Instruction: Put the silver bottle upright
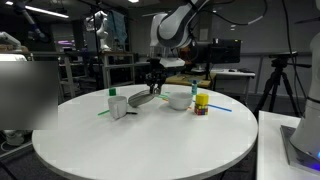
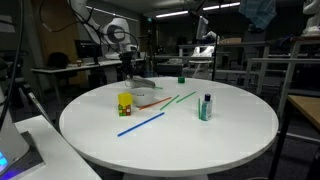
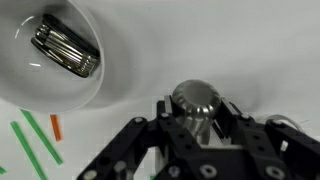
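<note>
**Robot arm grips slanted silver bottle by its neck**

The arm reaches down from above over the far side of the round white tabletop, its wrist bent so that the end effector points nearly straight down. In the wrist view the end effector's fingers are pressed against either side of the silver bottle, pinching it just below its rounded cap. In an exterior view the silver bottle slants, its capped end raised at the end effector and its base low toward the tabletop, just beside a white bowl. The wrist view shows a folded metal tool lying in that bowl, with green sticks on the tabletop nearby.
</note>
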`<move>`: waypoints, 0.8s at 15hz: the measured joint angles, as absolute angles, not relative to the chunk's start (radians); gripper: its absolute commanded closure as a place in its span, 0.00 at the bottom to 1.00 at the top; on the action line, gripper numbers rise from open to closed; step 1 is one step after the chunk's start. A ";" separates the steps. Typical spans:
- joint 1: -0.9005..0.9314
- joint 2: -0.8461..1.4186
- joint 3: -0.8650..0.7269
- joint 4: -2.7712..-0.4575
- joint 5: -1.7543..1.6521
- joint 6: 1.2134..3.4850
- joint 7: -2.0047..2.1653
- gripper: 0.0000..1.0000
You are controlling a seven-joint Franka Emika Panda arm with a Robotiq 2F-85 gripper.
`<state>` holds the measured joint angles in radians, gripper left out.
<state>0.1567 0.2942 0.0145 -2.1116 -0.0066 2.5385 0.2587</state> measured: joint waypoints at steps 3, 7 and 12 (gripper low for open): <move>0.157 0.294 0.011 -2.093 -0.022 2.539 0.264 0.77; 0.157 0.294 0.007 -2.068 -0.036 2.539 0.270 0.77; 0.157 0.294 0.000 -2.041 -0.049 2.539 0.283 0.77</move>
